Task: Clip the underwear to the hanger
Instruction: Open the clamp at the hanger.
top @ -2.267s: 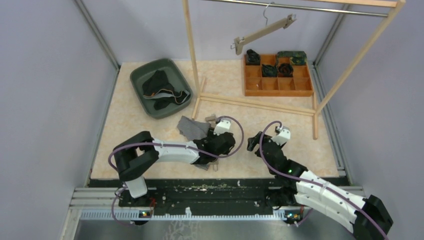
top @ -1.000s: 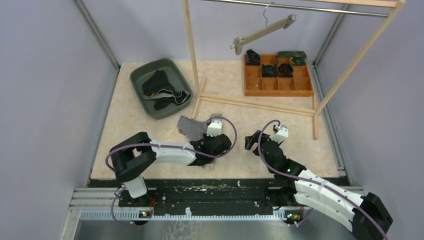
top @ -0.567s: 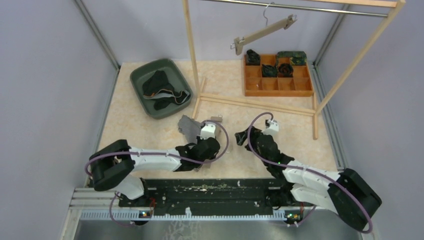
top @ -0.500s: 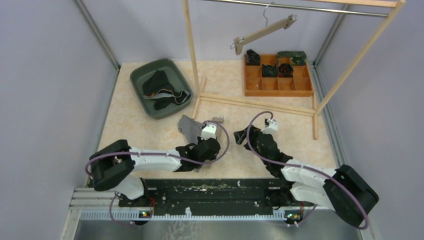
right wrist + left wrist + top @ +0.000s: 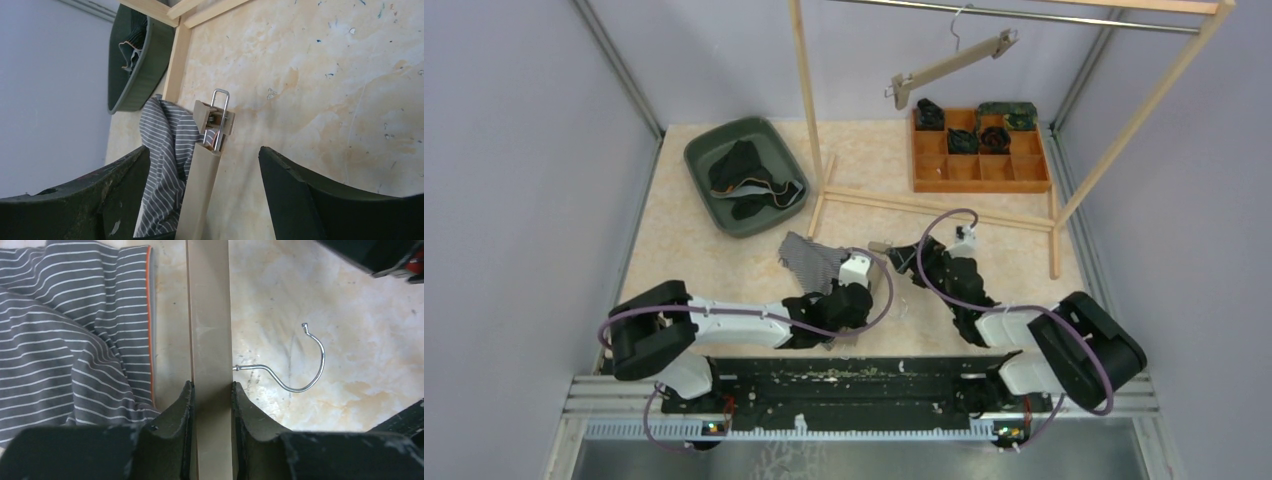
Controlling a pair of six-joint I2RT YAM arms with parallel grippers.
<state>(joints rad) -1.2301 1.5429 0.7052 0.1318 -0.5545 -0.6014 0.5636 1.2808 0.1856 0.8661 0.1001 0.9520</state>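
Wooden hanger (image 5: 210,315) pinched in left gripper (image 5: 211,385), lower centre; close spread right gripper (image 5: 203,150) squarely on mid-frame clip (image 5: 214,117).

Underwear (image 5: 807,258): grey cloth with thin white stripes and an orange-trimmed edge, rumpled, lying on the table toward the middle of its near edge. Hanger (image 5: 210,335): pale wooden bar with a wire hook (image 5: 306,365) off one side and a wire-sprung clip (image 5: 215,117) at its end. The cloth runs just beside the bar, not in the clip.
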